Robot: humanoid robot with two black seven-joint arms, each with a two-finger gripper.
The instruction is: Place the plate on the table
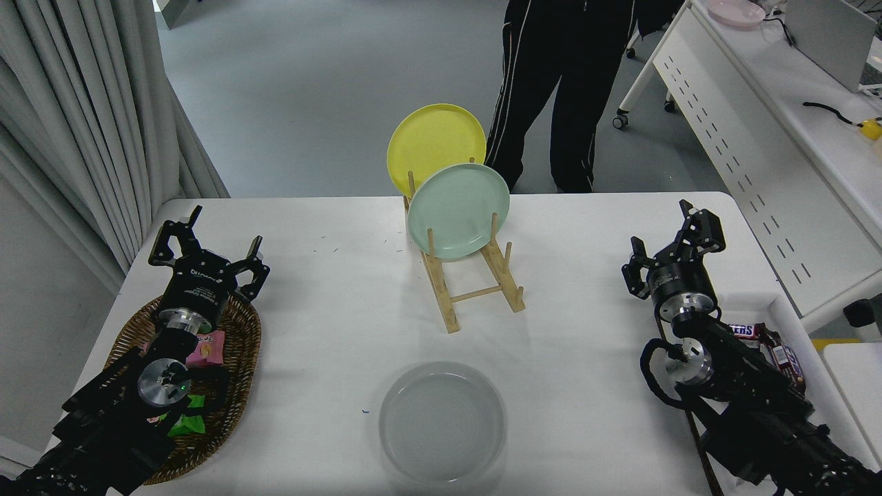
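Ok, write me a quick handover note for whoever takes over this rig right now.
Left hand: open, empty, parked over the wicker basket at the lower left.
Right hand: open, empty, at the table's right side, clear of the plates.
Grey plate: flat on the white table, near edge, in front of the wooden rack.
Mint plate and yellow plate: upright in the rack.
Done: plate placed. Left: nothing apparent.
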